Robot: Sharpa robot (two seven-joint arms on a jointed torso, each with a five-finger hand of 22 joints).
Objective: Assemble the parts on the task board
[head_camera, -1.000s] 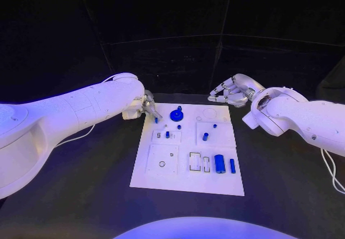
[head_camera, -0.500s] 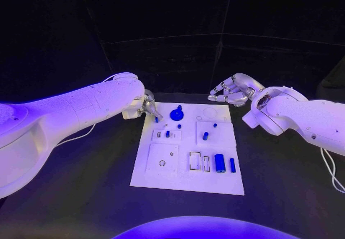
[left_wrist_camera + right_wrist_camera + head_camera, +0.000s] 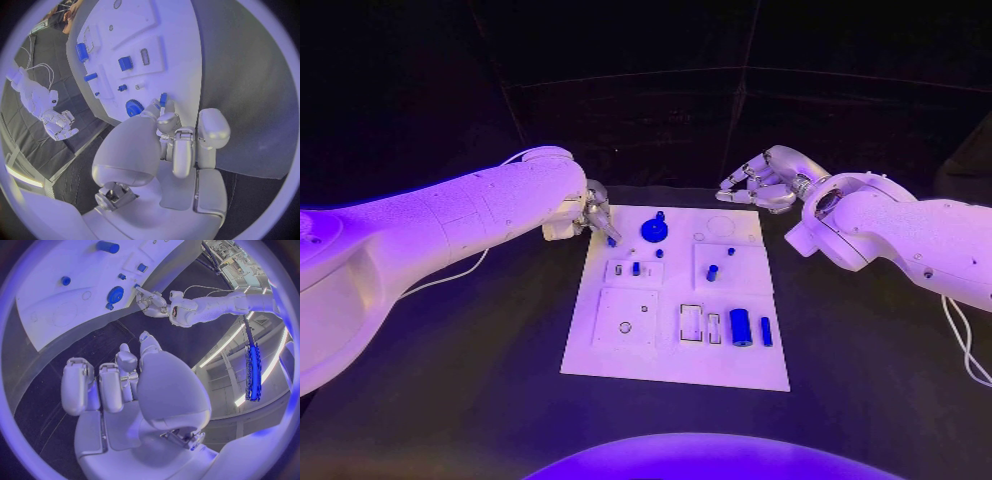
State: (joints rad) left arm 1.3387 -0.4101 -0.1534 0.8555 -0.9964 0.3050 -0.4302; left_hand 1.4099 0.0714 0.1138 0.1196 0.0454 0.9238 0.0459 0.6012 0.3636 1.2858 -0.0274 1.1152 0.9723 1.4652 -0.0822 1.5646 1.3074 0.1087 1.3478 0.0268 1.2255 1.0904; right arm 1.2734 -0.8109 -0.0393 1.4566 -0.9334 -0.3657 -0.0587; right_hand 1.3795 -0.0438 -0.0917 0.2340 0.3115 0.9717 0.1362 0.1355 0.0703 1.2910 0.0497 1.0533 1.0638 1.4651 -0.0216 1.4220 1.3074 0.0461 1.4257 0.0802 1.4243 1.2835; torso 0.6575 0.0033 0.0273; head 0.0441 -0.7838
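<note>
Left hand [image 3: 596,217]: pinches a small blue peg [image 3: 163,98] at the white task board's [image 3: 632,355] far left corner.
Right hand [image 3: 759,184]: fingers curled, holding nothing, beyond the board's far edge.
Board: flat on the black tabletop [image 3: 459,390].

1. Task board [image 3: 678,365]: one white plate.
2. Blue parts on it, head view: eight, besides the pinched peg. One gear-like disc [image 3: 653,231], one small peg beside it, two cylinders near right [image 3: 740,327], four small pegs mid-board [image 3: 711,273].
3. Hands: two, left hand [image 3: 596,214] and right hand [image 3: 759,183].
</note>
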